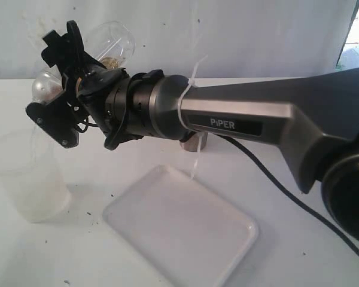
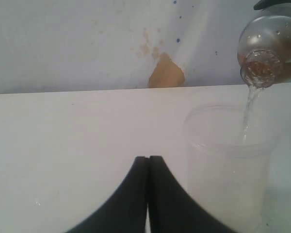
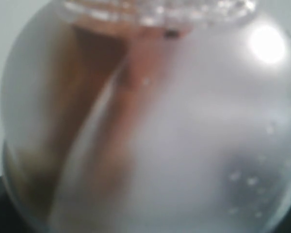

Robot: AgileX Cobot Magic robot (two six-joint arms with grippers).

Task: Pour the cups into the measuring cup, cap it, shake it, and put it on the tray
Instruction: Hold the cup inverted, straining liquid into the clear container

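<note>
My right gripper (image 1: 57, 81) is shut on a translucent plastic cup (image 1: 113, 39) (image 2: 269, 39) and holds it tipped over, mouth down. A thin stream of liquid falls from the mouth into the measuring cup (image 1: 30, 185) (image 2: 228, 160), which stands upright on the table at the left. That held cup's rounded wall (image 3: 184, 121) fills the right wrist view and hides the fingers there. My left gripper (image 2: 149, 158) is shut and empty, well above the table beside the measuring cup. The white tray (image 1: 185, 227) lies empty at front centre. A steel tumbler (image 1: 195, 141) peeks out behind the right arm.
The right arm's long grey body (image 1: 245, 116) spans the table from the right, above the tray's back corner. A black cable (image 1: 275, 179) trails over the table to the right of the tray. A brown patch (image 2: 166, 73) shows on the wall at the table's far edge.
</note>
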